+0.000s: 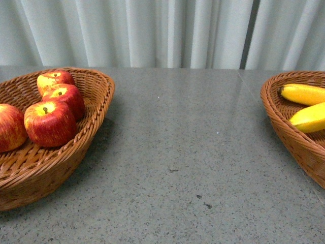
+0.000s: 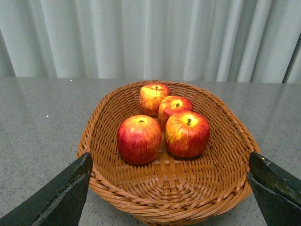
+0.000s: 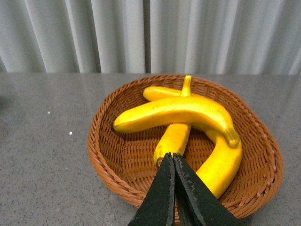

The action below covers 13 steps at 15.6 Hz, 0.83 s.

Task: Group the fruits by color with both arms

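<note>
I read the left gripper spread wide and empty above the apples; the right gripper closed, empty, over the bananas; descending could dent fruit
</note>
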Each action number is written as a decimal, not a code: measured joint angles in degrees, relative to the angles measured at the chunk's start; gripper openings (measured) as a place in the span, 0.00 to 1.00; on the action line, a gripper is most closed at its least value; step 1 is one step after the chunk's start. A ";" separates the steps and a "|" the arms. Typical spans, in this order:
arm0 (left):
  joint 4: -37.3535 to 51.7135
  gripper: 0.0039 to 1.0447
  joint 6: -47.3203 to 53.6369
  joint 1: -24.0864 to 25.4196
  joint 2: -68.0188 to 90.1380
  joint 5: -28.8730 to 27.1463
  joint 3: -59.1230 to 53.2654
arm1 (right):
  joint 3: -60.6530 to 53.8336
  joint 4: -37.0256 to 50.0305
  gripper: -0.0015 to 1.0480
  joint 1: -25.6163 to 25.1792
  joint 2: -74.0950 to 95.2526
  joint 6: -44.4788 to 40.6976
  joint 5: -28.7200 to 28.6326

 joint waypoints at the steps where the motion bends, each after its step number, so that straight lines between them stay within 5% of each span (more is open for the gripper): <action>1: 0.00 0.94 0.00 0.00 0.00 -0.02 0.00 | -0.35 -0.20 0.02 0.00 -1.84 0.00 0.07; 13: 0.02 0.94 0.00 0.00 0.00 0.00 0.00 | -1.64 0.17 0.05 0.00 -3.63 0.02 0.09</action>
